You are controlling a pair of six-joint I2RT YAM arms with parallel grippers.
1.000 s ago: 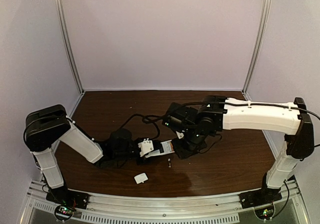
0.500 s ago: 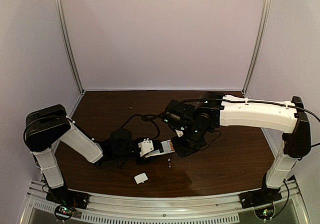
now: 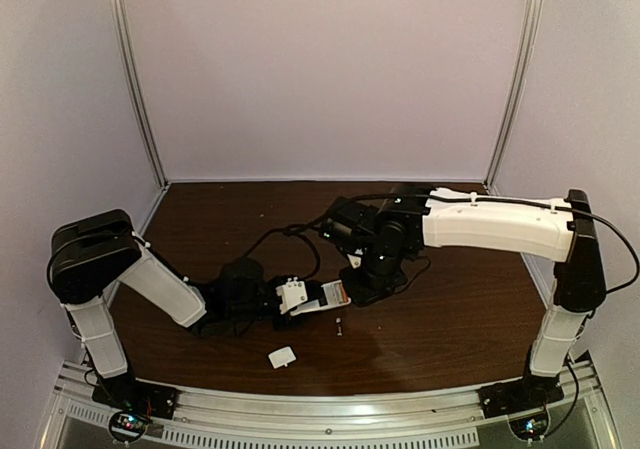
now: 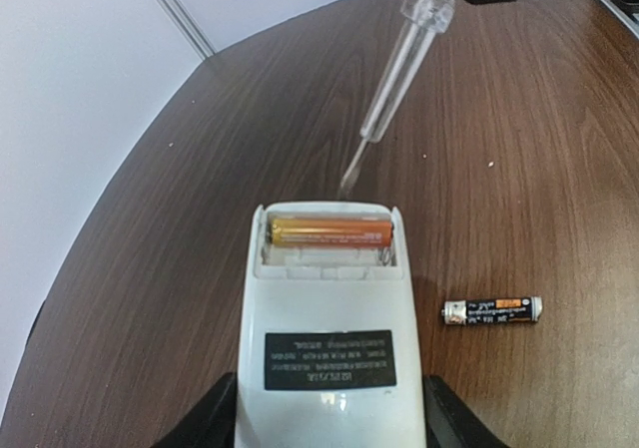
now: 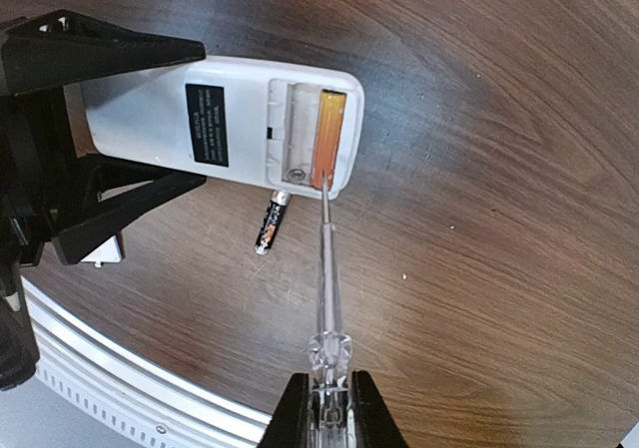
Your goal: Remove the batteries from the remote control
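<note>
My left gripper [image 4: 329,423] is shut on the white remote control [image 4: 329,328], its open battery bay facing up. One orange-copper battery [image 4: 329,231] lies in the bay's far slot. The other battery [image 4: 492,310] lies loose on the table to the right of the remote, also in the right wrist view [image 5: 271,223] and top view [image 3: 340,326]. My right gripper [image 5: 327,408] is shut on a clear-handled screwdriver [image 5: 326,278]; its tip is at the bay's edge beside the orange battery [image 5: 328,139]. The remote [image 3: 322,297] sits mid-table between both grippers.
A small white squarish cover piece [image 3: 281,357] lies on the dark wood table [image 3: 450,319] near the front edge. Black cables [image 3: 285,237] run behind the remote. The metal front rail [image 5: 120,368] is along the table's front edge.
The right arm has shifted left and back, carrying the screwdriver towards the remote's open end. The left arm and the remote have not moved.
</note>
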